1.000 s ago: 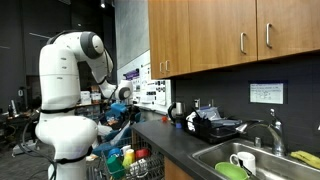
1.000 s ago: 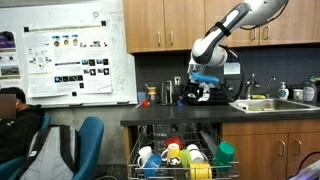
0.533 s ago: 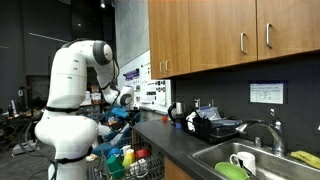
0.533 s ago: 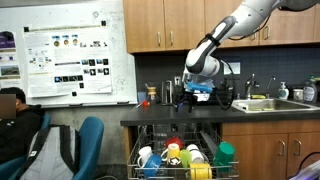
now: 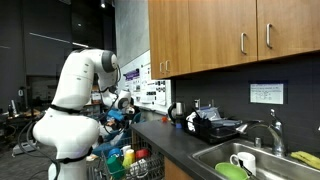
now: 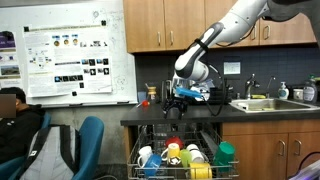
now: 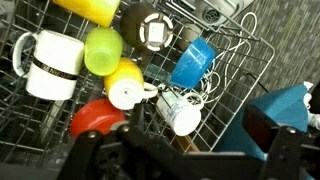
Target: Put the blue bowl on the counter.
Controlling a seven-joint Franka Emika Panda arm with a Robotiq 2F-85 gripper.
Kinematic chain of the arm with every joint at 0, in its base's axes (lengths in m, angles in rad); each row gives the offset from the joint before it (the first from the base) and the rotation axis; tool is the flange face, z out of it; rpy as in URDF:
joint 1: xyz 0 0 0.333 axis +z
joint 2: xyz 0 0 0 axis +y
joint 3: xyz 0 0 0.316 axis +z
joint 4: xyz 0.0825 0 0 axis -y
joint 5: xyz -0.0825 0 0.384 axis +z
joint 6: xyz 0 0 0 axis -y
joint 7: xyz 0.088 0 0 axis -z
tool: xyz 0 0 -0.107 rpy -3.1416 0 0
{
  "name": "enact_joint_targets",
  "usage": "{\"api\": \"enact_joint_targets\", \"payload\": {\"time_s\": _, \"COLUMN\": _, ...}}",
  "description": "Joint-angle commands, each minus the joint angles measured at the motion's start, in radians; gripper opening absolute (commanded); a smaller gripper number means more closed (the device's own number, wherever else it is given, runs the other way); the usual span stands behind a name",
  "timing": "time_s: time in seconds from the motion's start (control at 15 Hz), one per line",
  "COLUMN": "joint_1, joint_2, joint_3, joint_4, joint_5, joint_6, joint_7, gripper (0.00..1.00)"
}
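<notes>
End effector (image 6: 182,102) hangs above the open dishwasher rack (image 6: 180,158) at the bench (image 6: 205,117) edge, blue bowl (image 7: 285,112) still in the rack and jaws open and empty, so pickup and placement on the bench remain.

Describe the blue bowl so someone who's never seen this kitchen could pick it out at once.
Find the long dark counter with the pulled-out dishwasher rack below. The blue bowl sits in the rack below the robot's open pincer. Like the colourful cups racked with it, it isn't held in the air.
</notes>
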Motion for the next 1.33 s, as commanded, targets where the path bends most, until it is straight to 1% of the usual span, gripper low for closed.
{"api": "enact_joint_targets", "payload": {"time_s": 0.0, "joint_1": 0.031, "joint_2": 0.020, "joint_3": -0.009, "joint_4": 0.039, "joint_5": 0.004, "joint_6": -0.059, "joint_7": 0.075, "gripper": 1.00}}
{"api": "enact_joint_targets", "payload": {"time_s": 0.13, "joint_1": 0.043, "joint_2": 0.023, "joint_3": -0.012, "joint_4": 0.039, "joint_5": 0.002, "joint_6": -0.060, "joint_7": 0.107, "gripper": 1.00}}
{"api": "enact_joint_targets", "payload": {"time_s": 0.4, "joint_1": 0.060, "joint_2": 0.061, "joint_3": -0.014, "joint_4": 0.088, "joint_5": 0.000, "joint_6": -0.064, "joint_7": 0.156, "gripper": 1.00}}
{"api": "enact_joint_targets", "payload": {"time_s": 0.47, "joint_1": 0.061, "joint_2": 0.080, "joint_3": -0.012, "joint_4": 0.108, "joint_5": 0.001, "joint_6": -0.050, "joint_7": 0.146, "gripper": 1.00}}
{"api": "enact_joint_targets", "payload": {"time_s": 0.53, "joint_1": 0.046, "joint_2": 0.103, "joint_3": 0.006, "joint_4": 0.129, "joint_5": 0.039, "joint_6": -0.042, "joint_7": 0.089, "gripper": 1.00}}
{"api": "enact_joint_targets", "payload": {"time_s": 0.6, "joint_1": 0.060, "joint_2": 0.125, "joint_3": -0.007, "joint_4": 0.148, "joint_5": 0.009, "joint_6": -0.028, "joint_7": 0.109, "gripper": 1.00}}
{"api": "enact_joint_targets", "payload": {"time_s": 0.87, "joint_1": 0.109, "joint_2": 0.225, "joint_3": -0.047, "joint_4": 0.245, "joint_5": -0.044, "joint_6": -0.006, "joint_7": 0.188, "gripper": 1.00}}
{"api": "enact_joint_targets", "payload": {"time_s": 1.07, "joint_1": 0.161, "joint_2": 0.313, "joint_3": -0.081, "joint_4": 0.343, "joint_5": -0.070, "joint_6": -0.022, "joint_7": 0.264, "gripper": 1.00}}
{"api": "enact_joint_targets", "payload": {"time_s": 1.27, "joint_1": 0.205, "joint_2": 0.374, "joint_3": -0.104, "joint_4": 0.418, "joint_5": -0.077, "joint_6": -0.064, "joint_7": 0.329, "gripper": 1.00}}
